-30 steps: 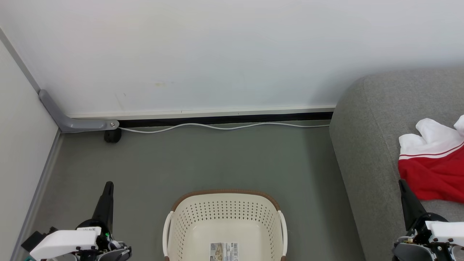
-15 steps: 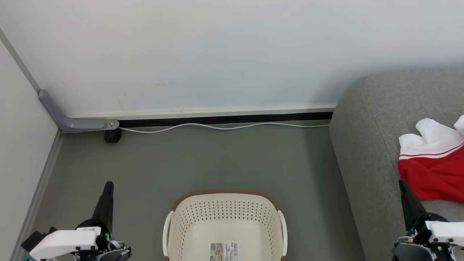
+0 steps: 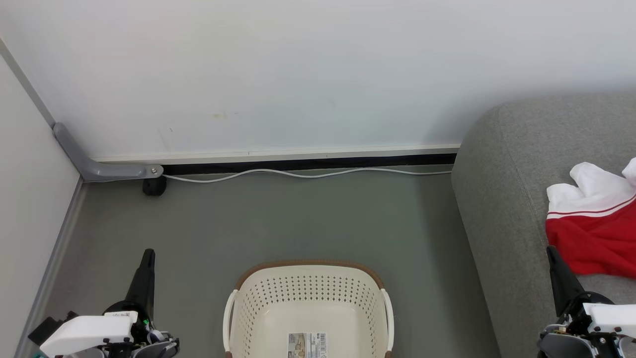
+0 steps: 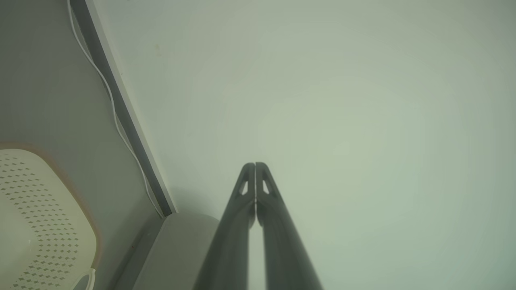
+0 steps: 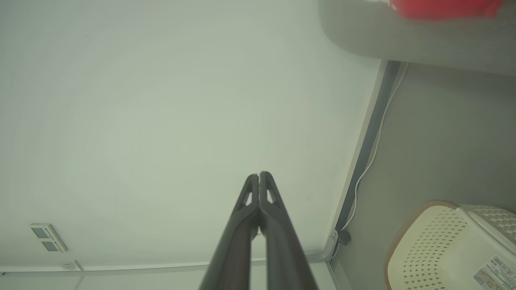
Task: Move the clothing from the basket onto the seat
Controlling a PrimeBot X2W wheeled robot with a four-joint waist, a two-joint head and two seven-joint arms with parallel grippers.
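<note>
The red clothing [image 3: 596, 233] with white sleeves lies on the grey seat [image 3: 512, 174] at the right edge of the head view; a blurred red patch of the clothing [image 5: 443, 8] tops the right wrist view. The cream basket [image 3: 308, 298] with a brown rim stands on the floor at bottom centre, holding nothing but its label [image 3: 307, 345]. My left gripper [image 3: 148, 254] is shut and empty, left of the basket. My right gripper [image 3: 550, 251] is shut and empty, just below the clothing over the seat's front. Both pairs of fingertips meet in the wrist views [image 4: 255, 165] [image 5: 259, 175].
A white wall faces me, with a white cable [image 3: 308, 174] running along its base. A grey bracket [image 3: 99, 166] and a black caster [image 3: 154, 185] sit in the left corner. Grey floor [image 3: 298, 219] lies between the basket and the wall.
</note>
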